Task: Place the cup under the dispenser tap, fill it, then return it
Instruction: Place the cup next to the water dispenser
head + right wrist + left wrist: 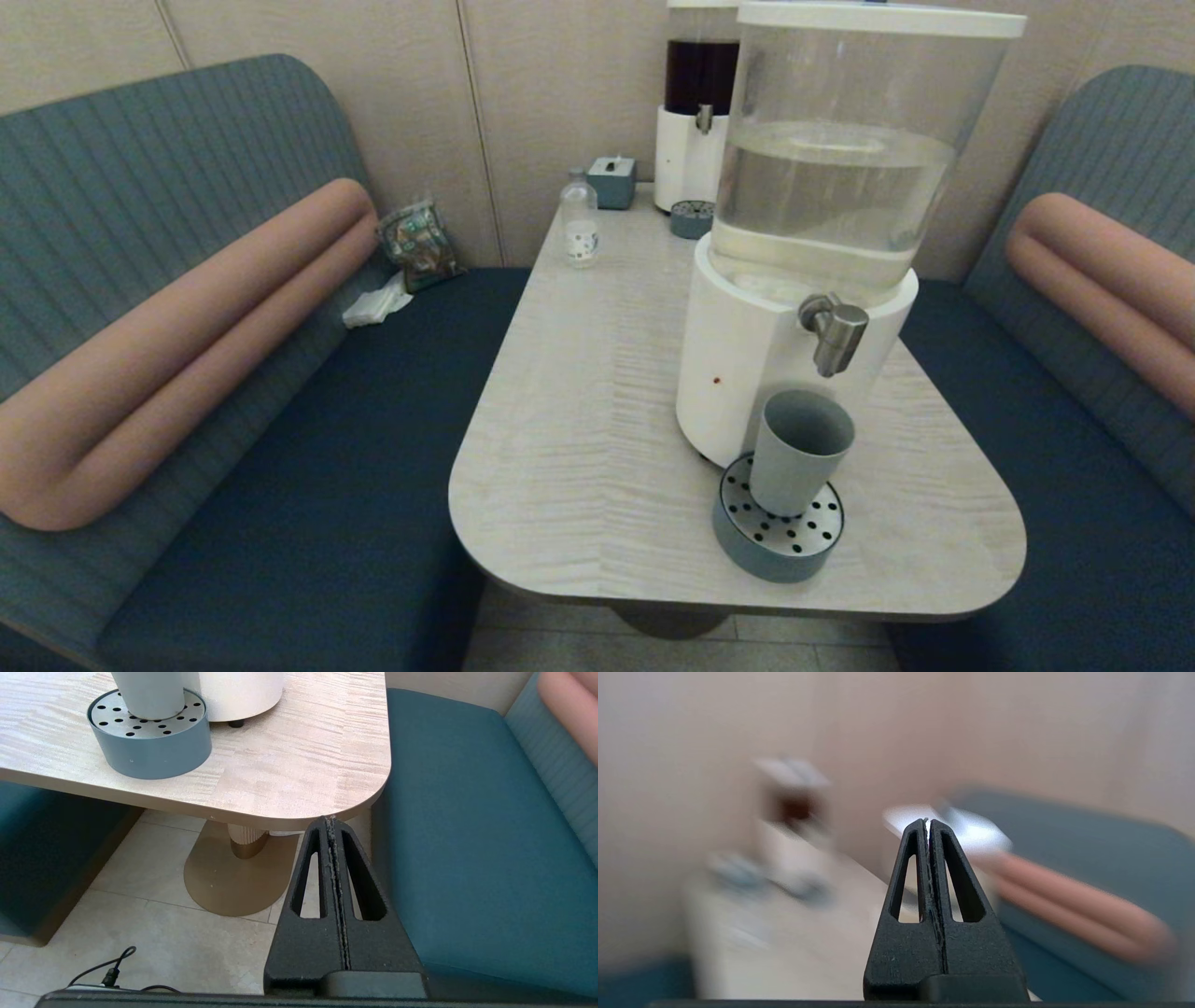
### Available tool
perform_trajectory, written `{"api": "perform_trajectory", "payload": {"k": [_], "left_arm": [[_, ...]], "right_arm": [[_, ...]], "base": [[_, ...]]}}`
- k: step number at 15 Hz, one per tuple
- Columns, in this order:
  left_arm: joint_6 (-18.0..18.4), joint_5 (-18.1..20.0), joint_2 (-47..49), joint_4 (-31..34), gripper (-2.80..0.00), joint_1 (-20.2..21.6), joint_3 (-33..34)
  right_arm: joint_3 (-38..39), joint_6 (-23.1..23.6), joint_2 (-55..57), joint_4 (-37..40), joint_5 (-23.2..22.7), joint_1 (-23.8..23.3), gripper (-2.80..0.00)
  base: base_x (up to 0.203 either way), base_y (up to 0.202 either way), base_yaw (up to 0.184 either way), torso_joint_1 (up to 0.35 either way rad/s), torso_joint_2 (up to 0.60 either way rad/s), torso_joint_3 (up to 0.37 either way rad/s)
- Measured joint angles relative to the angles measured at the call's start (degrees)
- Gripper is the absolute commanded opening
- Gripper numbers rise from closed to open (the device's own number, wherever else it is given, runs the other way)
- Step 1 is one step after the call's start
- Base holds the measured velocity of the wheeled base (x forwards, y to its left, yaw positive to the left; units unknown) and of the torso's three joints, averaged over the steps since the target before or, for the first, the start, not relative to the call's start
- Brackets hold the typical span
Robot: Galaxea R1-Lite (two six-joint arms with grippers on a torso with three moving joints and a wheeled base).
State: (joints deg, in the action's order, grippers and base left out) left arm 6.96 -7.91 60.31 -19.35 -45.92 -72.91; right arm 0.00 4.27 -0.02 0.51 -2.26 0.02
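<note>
Cup under tap, clear of both jaws.

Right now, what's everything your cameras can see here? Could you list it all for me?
cup: one, grey-blue, upright on the drip tray under the tap.
dispenser tap: one, brushed steel, on the large dispenser's white base.
large dispenser: one, clear tank with pale liquid, near end of the table.
drip tray: one, grey-blue with perforated metal top, in front of the large dispenser.
dark-liquid dispenser: one, far end, with a smaller tray.
small clear bottle: one, far left of the table.
table: one, pale wood grain, between teal benches.
left gripper: black, shut, off the table.
right gripper: black, shut, below the table's edge.
</note>
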Motion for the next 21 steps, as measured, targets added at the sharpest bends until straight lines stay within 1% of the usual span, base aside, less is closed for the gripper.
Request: {"api": "perform_trajectory", "payload": {"k": [1, 2, 3, 4, 5, 6, 7, 8, 9, 11, 12, 13, 14, 15, 16, 17, 19, 20, 21], "left_arm": [[3.91, -3.17, -3.99, -0.17, -2.80, 0.22, 0.23], [7.00, -5.68, -7.31, -1.17, -2.80, 0.66, 0.28], [9.32, -8.02, -10.49, -3.16, -2.80, 1.46, 0.26], [9.37, -10.12, -12.86, -6.29, -2.80, 2.60, -0.14], [8.36, -12.45, -14.72, -10.48, -2.80, 4.22, -1.02], [7.63, -14.75, -16.18, -15.04, -2.80, 6.55, -1.86], [7.47, -16.17, -17.32, -18.54, -2.80, 8.95, -2.08], [7.49, -16.67, -18.58, -20.23, -2.80, 12.02, -1.13], [7.51, -17.29, -20.04, -20.44, -2.80, 15.91, 0.37], [7.23, -19.83, -24.26, -19.90, -2.80, 24.20, 3.68], [7.08, -20.20, -26.62, -18.77, -2.80, 27.34, 5.29], [6.94, -18.64, -29.77, -15.80, -2.80, 30.01, 7.30], [6.66, -16.21, -33.42, -11.83, -2.80, 32.07, 9.49], [6.34, -13.99, -36.62, -9.01, -2.80, 33.39, 11.35], [6.02, -11.60, -39.46, -7.74, -2.80, 34.57, 13.28], [6.53, -9.16, -41.38, -5.90, -2.80, 35.62, 15.12], [10.32, -5.11, -43.14, -0.47, -2.80, 38.62, 16.12], [10.88, -2.69, -43.89, 1.96, -2.80, 40.65, 16.12], [10.42, -0.43, -45.10, 4.68, -2.80, 42.39, 16.53]], "right_arm": [[0.00, 0.00, 0.00, 0.01, 0.00, 0.00, -2.80], [0.00, 0.00, 0.00, 0.01, 0.00, 0.00, -2.80], [0.00, 0.00, 0.00, 0.01, -0.01, 0.00, -2.80], [0.00, 0.02, 0.00, 0.01, 0.00, -0.02, -2.80], [0.00, 0.02, 0.00, 0.01, 0.00, 0.00, -2.80], [0.00, 0.00, 0.00, 0.01, 0.00, 0.00, -2.80], [0.00, 0.02, 0.00, 0.00, 0.00, -0.02, -2.80], [0.00, -0.02, 0.00, 0.00, 0.02, 0.00, -2.80], [0.00, 0.00, 0.00, 0.01, 0.01, -0.01, -2.80], [0.00, -0.02, 0.00, 0.01, 0.00, -0.02, -2.80], [0.00, -0.02, 0.00, 0.01, -0.02, -0.02, -2.80], [0.00, 0.02, 0.00, 0.01, -0.02, -0.02, -2.80], [0.00, 0.02, 0.00, 0.01, 0.00, 0.00, -2.80], [0.00, 0.02, 0.00, 0.01, 0.00, 0.00, -2.80], [0.00, 0.02, 0.00, 0.01, 0.00, -0.02, -2.80], [0.00, 0.00, 0.00, 0.01, 0.00, 0.00, -2.80], [0.00, 0.00, 0.00, 0.01, 0.00, -0.02, -2.80], [0.00, 0.03, 0.00, 0.01, 0.00, -0.02, -2.80], [0.00, 0.02, 0.00, 0.01, 0.00, -0.02, -2.80]], "base": [[0.000, 0.000, 0.000, 0.000, 0.00, 0.000], [0.000, 0.000, 0.000, 0.000, 0.00, 0.000], [0.000, 0.000, 0.000, 0.000, 0.00, 0.000], [0.000, 0.000, 0.000, 0.000, 0.00, 0.000], [0.000, 0.000, 0.000, 0.000, 0.00, 0.000], [0.000, 0.000, 0.000, 0.000, 0.00, 0.000], [0.000, 0.000, 0.000, 0.000, 0.00, 0.000], [0.000, 0.000, 0.000, 0.000, 0.00, 0.000], [0.000, 0.000, 0.000, 0.000, 0.00, 0.000], [0.000, 0.000, 0.000, 0.000, 0.00, 0.000], [0.000, 0.000, 0.000, 0.000, 0.00, 0.000], [0.000, 0.000, 0.000, 0.000, 0.00, 0.000], [0.000, 0.000, 0.000, 0.000, 0.00, 0.000], [0.000, 0.000, 0.000, 0.000, 0.00, 0.000], [0.000, 0.000, 0.000, 0.000, 0.00, 0.000], [0.000, 0.000, 0.000, 0.000, 0.00, 0.000], [0.000, 0.000, 0.000, 0.000, 0.00, 0.000], [0.000, 0.000, 0.000, 0.000, 0.00, 0.000], [0.000, 0.000, 0.000, 0.000, 0.00, 0.000]]}}
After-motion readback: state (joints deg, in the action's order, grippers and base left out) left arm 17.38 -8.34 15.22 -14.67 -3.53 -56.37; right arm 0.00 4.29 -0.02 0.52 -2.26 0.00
